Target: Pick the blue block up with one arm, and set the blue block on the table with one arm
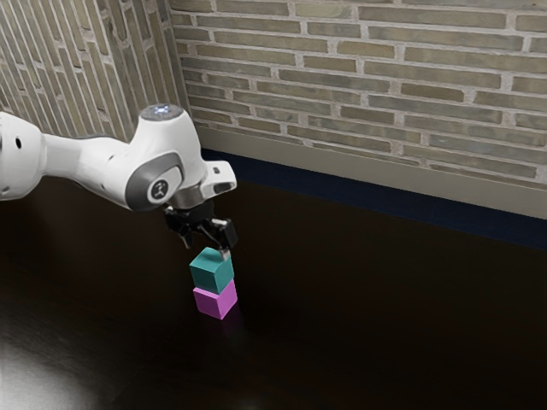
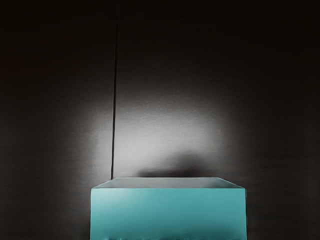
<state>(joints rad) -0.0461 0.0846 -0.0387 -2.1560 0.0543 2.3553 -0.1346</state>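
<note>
My gripper [image 1: 207,248] is just above the teal-blue block [image 1: 212,271], pointing down with its fingers spread apart. One fingertip is by the block's top at the exterior view's right; the other hangs beyond the top's opposite side. That block rests on a pink-purple block [image 1: 216,300], the two forming a short stack. In the wrist view the blue block [image 2: 168,212] appears large at the lower edge, just under the hand. Whether either finger touches it cannot be told.
The dark, glossy table [image 1: 367,316] extends around the stack. A brick wall [image 1: 367,77] stands behind, with a dark blue strip [image 1: 342,195] along its base. A thin dark seam line [image 2: 115,100] crosses the surface in the wrist view.
</note>
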